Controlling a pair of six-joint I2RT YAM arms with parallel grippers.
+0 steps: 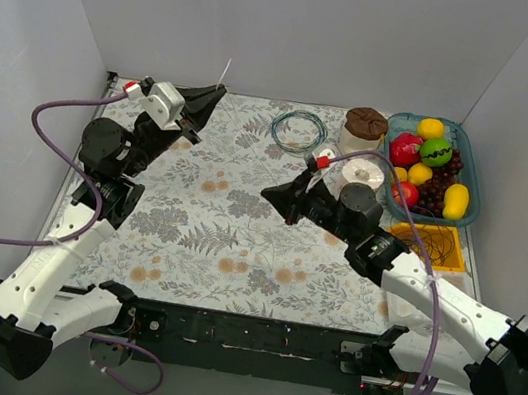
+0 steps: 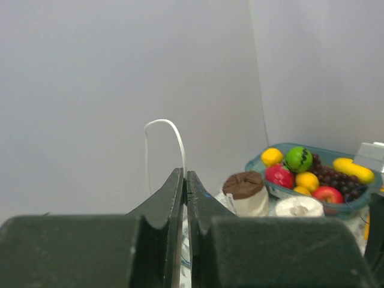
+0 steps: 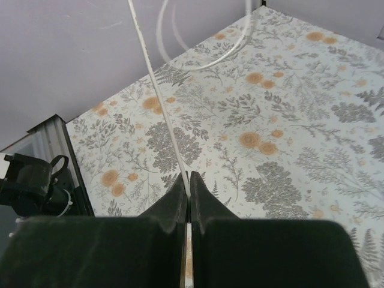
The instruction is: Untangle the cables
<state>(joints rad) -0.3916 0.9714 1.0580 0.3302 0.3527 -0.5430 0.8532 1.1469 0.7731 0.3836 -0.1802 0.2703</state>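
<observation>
Left fingers [image 2: 182,180] closed on whitish cable [image 2: 175,129], raised above far-left corner of surface [image 1: 236,244]. Right fingers [image 3: 186,183] closed on cable, likely same one, mid-surface. Slack loops beyond. Best: part arms slowly, grips firm, watch for snags.

Desk [image 1: 226,242] with a fern-and-flower print top.
At its far right lie a teal wire coil [image 1: 298,130], a brown-topped tub [image 1: 365,125], a white roll [image 1: 362,173], a fruit basket [image 1: 474,172] and a yellow tray [image 1: 436,245].
</observation>
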